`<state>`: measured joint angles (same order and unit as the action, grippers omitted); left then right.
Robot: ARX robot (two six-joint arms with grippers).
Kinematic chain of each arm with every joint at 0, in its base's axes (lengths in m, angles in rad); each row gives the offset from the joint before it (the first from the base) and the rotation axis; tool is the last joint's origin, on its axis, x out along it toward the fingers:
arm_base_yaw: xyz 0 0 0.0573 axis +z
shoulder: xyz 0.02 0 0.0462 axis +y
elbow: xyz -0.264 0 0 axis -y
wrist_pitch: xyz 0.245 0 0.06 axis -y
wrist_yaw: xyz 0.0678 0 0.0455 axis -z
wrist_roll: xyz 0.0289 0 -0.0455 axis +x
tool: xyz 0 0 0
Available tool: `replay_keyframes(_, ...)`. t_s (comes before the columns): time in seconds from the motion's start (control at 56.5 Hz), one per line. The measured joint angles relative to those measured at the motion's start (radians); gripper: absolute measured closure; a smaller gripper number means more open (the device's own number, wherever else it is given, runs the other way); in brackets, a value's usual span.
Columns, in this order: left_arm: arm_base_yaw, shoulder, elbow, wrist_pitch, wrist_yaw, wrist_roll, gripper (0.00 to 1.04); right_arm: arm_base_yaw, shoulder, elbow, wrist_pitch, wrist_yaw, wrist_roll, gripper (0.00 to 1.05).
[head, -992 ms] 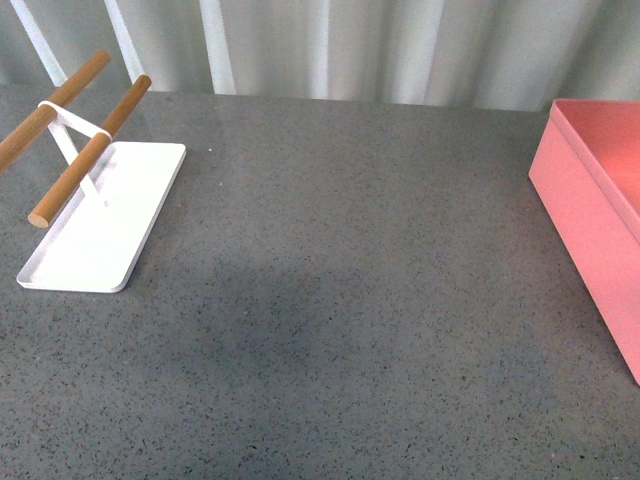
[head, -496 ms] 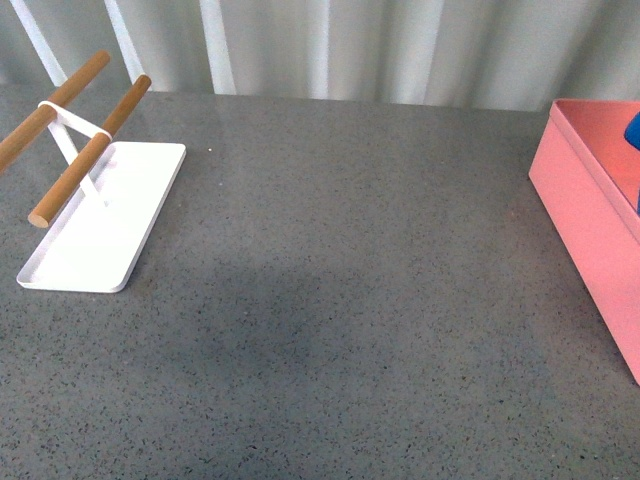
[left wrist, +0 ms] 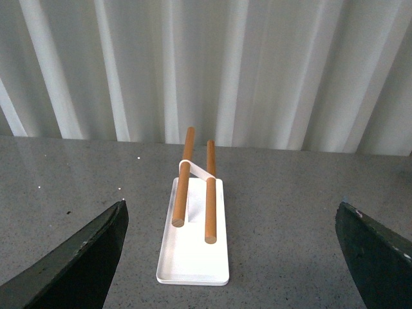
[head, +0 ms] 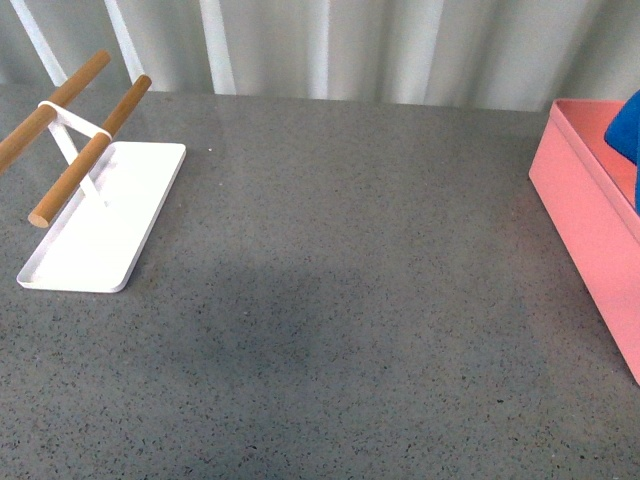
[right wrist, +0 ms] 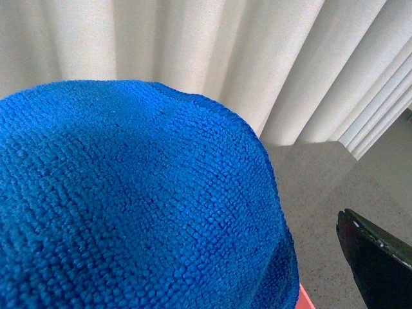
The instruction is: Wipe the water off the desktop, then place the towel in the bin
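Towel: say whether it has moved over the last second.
Yes. The towel has come in from the right edge of the front view and now reaches further left, above the pink bin, which has stayed put.

The tray [head: 100,240] is set on the bench [head: 350,300] at left, the bin [head: 590,220] at right; the towel [head: 625,135] is seen over the bin.

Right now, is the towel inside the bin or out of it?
Out of it: the towel shows over the bin, cut off at the picture's edge.
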<state>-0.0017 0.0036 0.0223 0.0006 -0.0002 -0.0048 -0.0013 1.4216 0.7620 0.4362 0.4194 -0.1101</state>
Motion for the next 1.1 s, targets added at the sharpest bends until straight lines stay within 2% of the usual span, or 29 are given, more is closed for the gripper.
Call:
replay_keyframes(0.23,0.000,0.000,0.000,0.000,0.000,0.000,0.07,0.000,0.000,0.000,0.000,0.001,0.003,0.07)
replay_keyframes(0.301,0.000,0.000,0.000,0.000,0.000,0.000,0.07,0.002,0.000,0.029,-0.113,0.065,0.072,0.07)
replay_keyframes(0.407,0.000,0.000,0.000,0.000,0.000,0.000,0.07,-0.009,0.002,0.035,-0.224,0.072,0.142,0.07)
replay_keyframes(0.691,0.000,0.000,0.000,0.000,0.000,0.000,0.07,-0.062,0.046,0.005,-0.193,0.057,0.165,0.07)
replay_keyframes(0.779,0.000,0.000,0.000,0.000,0.000,0.000,0.07,-0.079,0.048,0.072,-0.256,0.015,0.196,0.07)
replay_keyframes(0.903,0.000,0.000,0.000,0.000,0.000,0.000,0.07,-0.077,0.050,0.175,-0.516,-0.124,0.336,0.07)
replay_keyframes(1.027,0.000,0.000,0.000,0.000,0.000,0.000,0.07,-0.047,0.056,0.185,-0.656,-0.182,0.435,0.07)
replay_keyframes(1.098,0.000,0.000,0.000,0.000,0.000,0.000,0.07,-0.024,0.060,0.173,-0.667,-0.174,0.450,0.07)
